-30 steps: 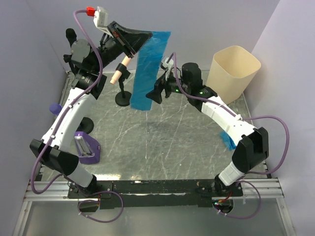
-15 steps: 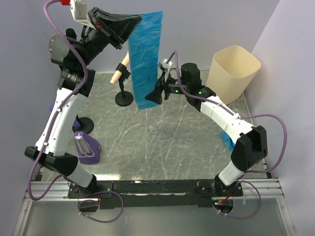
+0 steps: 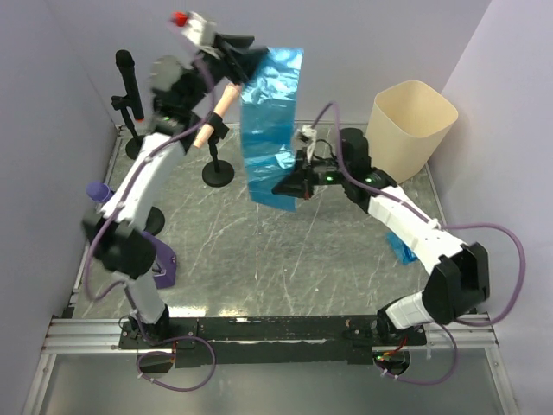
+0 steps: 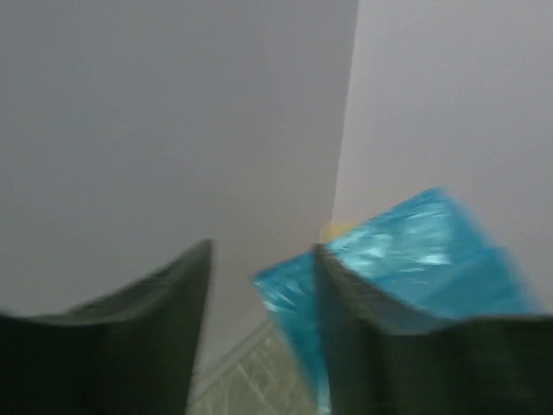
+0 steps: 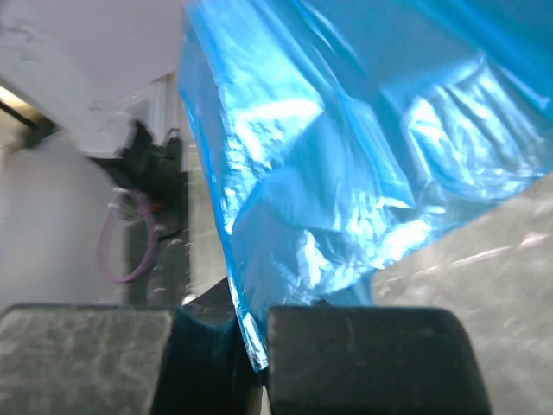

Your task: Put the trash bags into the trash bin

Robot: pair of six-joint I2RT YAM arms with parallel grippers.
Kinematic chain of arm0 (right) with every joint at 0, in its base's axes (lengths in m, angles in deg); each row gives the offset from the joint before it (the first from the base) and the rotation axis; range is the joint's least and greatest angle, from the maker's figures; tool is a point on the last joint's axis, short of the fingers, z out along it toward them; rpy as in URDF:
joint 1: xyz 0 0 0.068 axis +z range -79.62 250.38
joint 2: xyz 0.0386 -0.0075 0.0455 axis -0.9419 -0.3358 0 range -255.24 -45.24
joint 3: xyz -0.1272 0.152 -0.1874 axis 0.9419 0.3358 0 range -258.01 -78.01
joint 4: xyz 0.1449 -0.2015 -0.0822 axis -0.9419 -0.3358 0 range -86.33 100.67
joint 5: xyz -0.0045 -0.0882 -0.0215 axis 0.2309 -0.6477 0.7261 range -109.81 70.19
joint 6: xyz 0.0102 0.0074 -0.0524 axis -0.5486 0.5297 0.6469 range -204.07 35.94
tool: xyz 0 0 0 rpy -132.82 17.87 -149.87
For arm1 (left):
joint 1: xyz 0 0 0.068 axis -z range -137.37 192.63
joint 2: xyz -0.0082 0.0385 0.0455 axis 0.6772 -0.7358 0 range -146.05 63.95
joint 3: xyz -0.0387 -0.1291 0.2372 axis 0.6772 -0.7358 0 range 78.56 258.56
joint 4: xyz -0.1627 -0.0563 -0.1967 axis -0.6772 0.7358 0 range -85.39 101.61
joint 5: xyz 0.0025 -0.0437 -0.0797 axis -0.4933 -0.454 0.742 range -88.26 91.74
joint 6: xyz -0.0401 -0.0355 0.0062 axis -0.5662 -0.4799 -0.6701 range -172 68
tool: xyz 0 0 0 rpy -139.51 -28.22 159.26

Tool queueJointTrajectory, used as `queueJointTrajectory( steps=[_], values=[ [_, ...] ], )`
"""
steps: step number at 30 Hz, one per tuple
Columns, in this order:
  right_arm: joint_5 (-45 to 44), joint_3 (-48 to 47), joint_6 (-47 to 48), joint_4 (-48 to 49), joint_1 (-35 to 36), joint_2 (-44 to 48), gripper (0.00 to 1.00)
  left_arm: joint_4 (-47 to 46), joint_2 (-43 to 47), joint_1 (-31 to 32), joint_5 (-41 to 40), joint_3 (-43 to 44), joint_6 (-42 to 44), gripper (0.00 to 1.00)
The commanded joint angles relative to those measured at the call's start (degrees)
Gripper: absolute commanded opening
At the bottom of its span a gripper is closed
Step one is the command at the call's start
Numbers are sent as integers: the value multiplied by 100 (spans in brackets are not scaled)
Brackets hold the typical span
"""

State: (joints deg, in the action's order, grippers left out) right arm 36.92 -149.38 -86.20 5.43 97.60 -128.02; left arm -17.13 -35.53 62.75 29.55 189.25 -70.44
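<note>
Right now the thin, crinkly blue plastic trash bag (image 3: 272, 121) hangs in the air above the far middle of the grey marbled desk (image 3: 259, 251), left of the cream plastic trash bin (image 3: 406, 143) with its rounded-square rim. My right end effector (image 5: 223, 322) is clamped on the bag's lower edge, with the film pinched between its fingers. My left end effector (image 4: 261, 251) has its fingers apart with mostly wall showing between them, and the bag's top sits just beside one finger.

To do this well, I'd draw the left arm clear of the sheet. Then I'd carry the bag rightward, high enough that its loose length passes over the rim, and let go only above the opening.

What I can see of the bin's inside looks bare. A second blue bag (image 3: 399, 246) lies on the desk beside the right arm.
</note>
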Motion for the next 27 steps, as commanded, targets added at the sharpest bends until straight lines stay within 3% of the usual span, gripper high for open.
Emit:
queueJointTrajectory(
  steps=[1, 5, 8, 12, 15, 17, 20, 23, 25, 27],
  values=[
    [890, 500, -1356, 488, -542, 535, 0, 487, -757, 18, -171, -90, 499, 68],
    [1752, 887, -2904, 1121, -885, 439, 0, 695, 93, 62, -670, -952, 1165, 79],
    [1500, 880, -2828, 289, -1148, 473, 0, 1005, 1130, 45, -1198, -1881, 2043, 81],
    [1542, 1011, -3451, 767, -1421, 421, 0, 1250, 2782, 45, -813, -3787, 3318, 86],
    [1630, 880, -3513, 682, -1439, 342, 0, 1794, 3530, 88, -708, -4668, 3863, 86],
    [1683, 801, -3688, 542, -1491, 228, 0, 1892, 4031, 194, -157, -5204, 4293, 85],
    [2226, 687, -4215, 690, -1606, -167, 0, 1980, 4533, 763, 488, -5917, 5652, 84],
    [2570, 283, -4837, 400, -1895, -746, 0, 1560, 4683, 1633, 103, -6804, 7270, 83],
    [2598, 352, -6144, 1266, -2115, -958, 0, 815, 4649, 2116, -266, -7446, 8299, 86],
    [2606, 55, -6194, 885, -2195, -1090, 0, -117, 4508, 2320, -425, -7685, 8776, 86]
  ],
)
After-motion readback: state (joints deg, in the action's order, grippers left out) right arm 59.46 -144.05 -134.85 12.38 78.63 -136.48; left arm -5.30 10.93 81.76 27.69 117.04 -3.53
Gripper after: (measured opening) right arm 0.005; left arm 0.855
